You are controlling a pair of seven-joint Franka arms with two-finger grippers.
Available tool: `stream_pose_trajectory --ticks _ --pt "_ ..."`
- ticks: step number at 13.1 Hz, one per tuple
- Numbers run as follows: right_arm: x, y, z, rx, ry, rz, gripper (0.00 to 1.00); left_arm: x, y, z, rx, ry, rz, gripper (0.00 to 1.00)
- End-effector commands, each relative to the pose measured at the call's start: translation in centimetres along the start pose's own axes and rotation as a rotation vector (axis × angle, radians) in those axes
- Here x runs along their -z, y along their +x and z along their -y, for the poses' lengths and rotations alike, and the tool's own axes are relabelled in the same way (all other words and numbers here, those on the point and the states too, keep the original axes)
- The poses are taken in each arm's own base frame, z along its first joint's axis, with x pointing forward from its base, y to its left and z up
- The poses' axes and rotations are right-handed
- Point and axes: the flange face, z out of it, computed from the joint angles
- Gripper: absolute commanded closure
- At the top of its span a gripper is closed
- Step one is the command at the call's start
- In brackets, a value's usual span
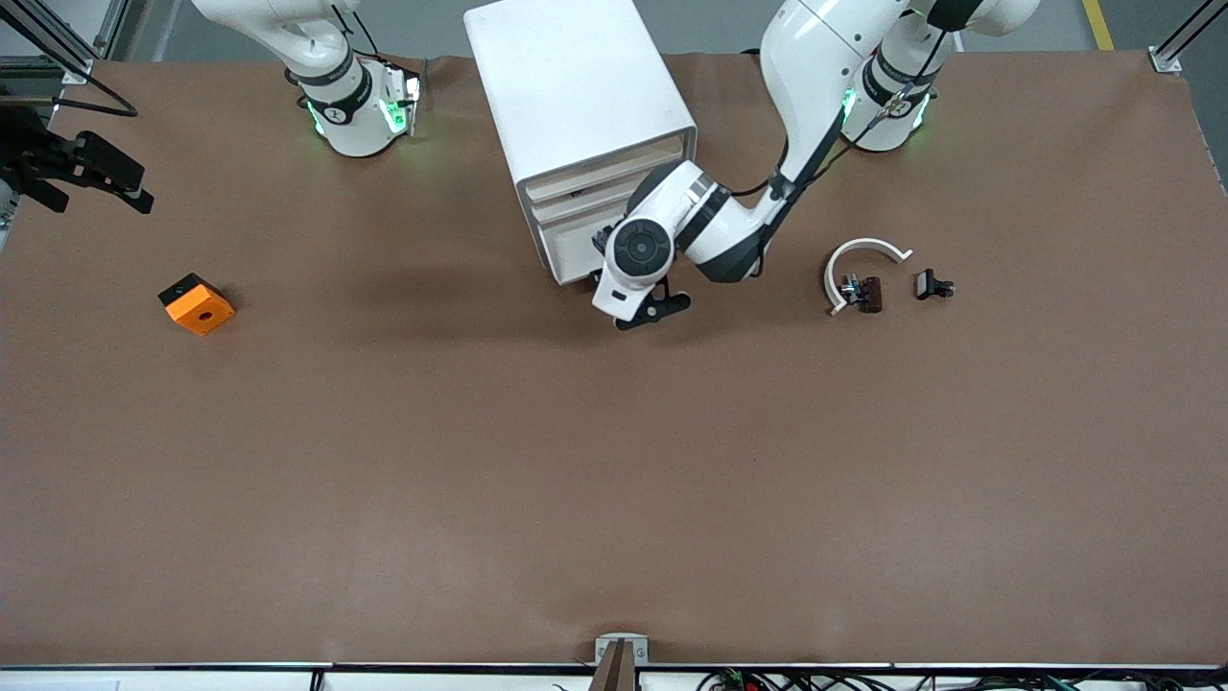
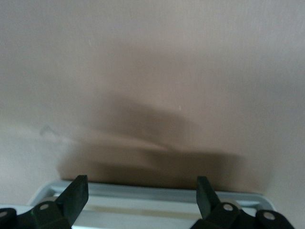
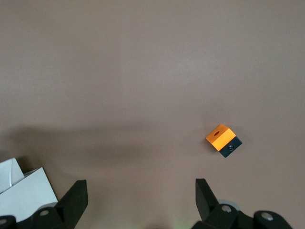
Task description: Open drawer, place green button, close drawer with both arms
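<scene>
The left gripper (image 1: 614, 251), fingers spread, met the front of the white drawer cabinet (image 1: 585, 134); its lower drawer (image 1: 576, 251) looked shut. The right gripper (image 1: 106, 182), also spread, waited over the right arm's table end. The button could not be made out.

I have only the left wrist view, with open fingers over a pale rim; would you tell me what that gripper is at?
Observer: The left gripper is low at the front of the white cabinet, by its bottom drawer.
Operator: Thank you. Where is the other gripper?
Observer: The right gripper waits, open, over the right arm's end of the table.
Operator: Do you see the button?
Observer: I cannot pick it out. Small dark pieces lie beside a white curved piece toward the left arm's end.
</scene>
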Motion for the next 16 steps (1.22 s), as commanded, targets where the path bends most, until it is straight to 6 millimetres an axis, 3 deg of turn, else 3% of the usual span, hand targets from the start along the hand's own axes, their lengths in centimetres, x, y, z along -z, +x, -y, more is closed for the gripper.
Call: stream_pose_trajectory --ticks 1,3,7,8,10,13,16 --pt "1.9 0.2 -0.3 0.001 -0.026 -0.041 0.00 -0.7 -2.8 -1.0 0.042 0.022 0.021 0.00" --pt "2.6 0.9 -0.6 -0.003 -0.028 -0.054 0.00 -1.3 -4.5 -1.6 0.125 0.009 0.075 0.00" --pt "2.7 0.9 -1.7 -0.023 -0.028 -0.058 0.00 -1.7 -5.9 -2.0 0.162 -0.006 0.139 0.00" --pt "2.7 0.9 -1.8 -0.024 -0.026 -0.057 0.00 -1.5 -5.3 -1.8 0.171 -0.001 0.143 0.00" --pt "2.2 1.3 -1.8 -0.027 -0.021 -0.048 0.00 0.5 -2.4 -1.4 0.206 -0.034 0.132 0.00" --pt "1.9 1.3 -1.7 -0.025 -0.020 -0.040 0.00 6.5 4.9 0.9 0.293 -0.113 0.136 0.00" --pt "1.5 1.6 -1.6 -0.022 -0.019 -0.029 0.00 13.5 11.3 4.7 0.337 -0.124 0.068 0.00"
